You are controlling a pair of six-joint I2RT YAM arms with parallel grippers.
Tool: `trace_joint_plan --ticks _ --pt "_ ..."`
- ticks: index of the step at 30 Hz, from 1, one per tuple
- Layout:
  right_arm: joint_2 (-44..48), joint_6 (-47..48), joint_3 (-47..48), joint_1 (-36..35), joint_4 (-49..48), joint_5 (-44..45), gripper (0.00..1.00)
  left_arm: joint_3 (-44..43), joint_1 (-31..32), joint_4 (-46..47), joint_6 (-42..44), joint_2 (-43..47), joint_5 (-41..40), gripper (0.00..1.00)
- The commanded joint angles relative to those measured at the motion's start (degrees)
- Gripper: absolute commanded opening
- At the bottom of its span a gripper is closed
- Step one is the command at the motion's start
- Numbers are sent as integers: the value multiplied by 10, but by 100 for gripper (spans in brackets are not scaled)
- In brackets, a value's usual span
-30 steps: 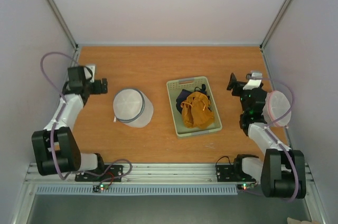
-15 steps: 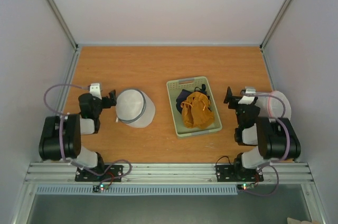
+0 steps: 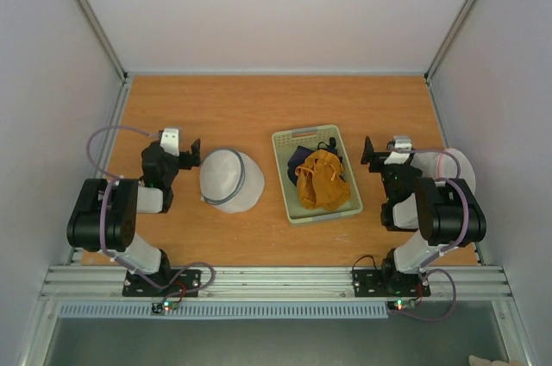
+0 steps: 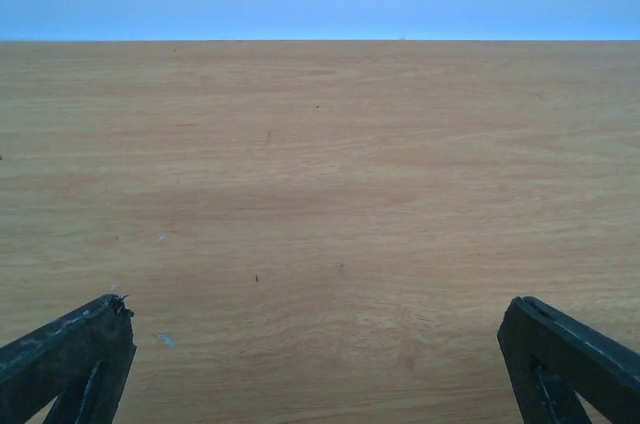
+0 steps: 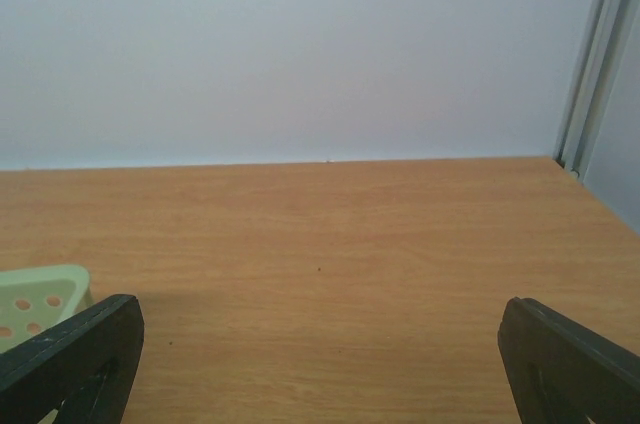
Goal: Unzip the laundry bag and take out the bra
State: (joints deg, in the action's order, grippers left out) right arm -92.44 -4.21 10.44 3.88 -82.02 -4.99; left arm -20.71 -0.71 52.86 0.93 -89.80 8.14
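Note:
The white mesh laundry bag (image 3: 231, 179) with its grey zip band lies on the table left of centre. The mustard-orange drawstring pouch, with a dark navy cloth, lies inside the pale green tray (image 3: 297, 137). My left gripper (image 3: 191, 154) is open and empty just left of the bag; its wrist view shows only bare wood between the wide-apart fingers (image 4: 70, 349). My right gripper (image 3: 368, 153) is open and empty, right of the tray. A corner of the tray (image 5: 40, 299) shows in the right wrist view beside the left finger (image 5: 80, 344).
A translucent round bag with a pink rim (image 3: 457, 167) lies behind the right arm, near the right wall. Both arms are folded back close to their bases. Enclosure walls stand on three sides, and a metal rail (image 3: 276, 280) runs along the near edge.
Both grippers have moved lower. The left gripper has swung right to sit beside the laundry bag, which has shifted slightly right. The right gripper has moved left towards the tray.

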Motion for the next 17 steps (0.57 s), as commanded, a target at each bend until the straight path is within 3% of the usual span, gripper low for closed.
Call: trace_joint_plan --ticks 1,17 --pt "10 17 6 -5 -5 2 99 -15 1 6 12 2 -28 99" --pt "11 23 18 -16 19 24 98 -17 1 2 9 2 -34 99"
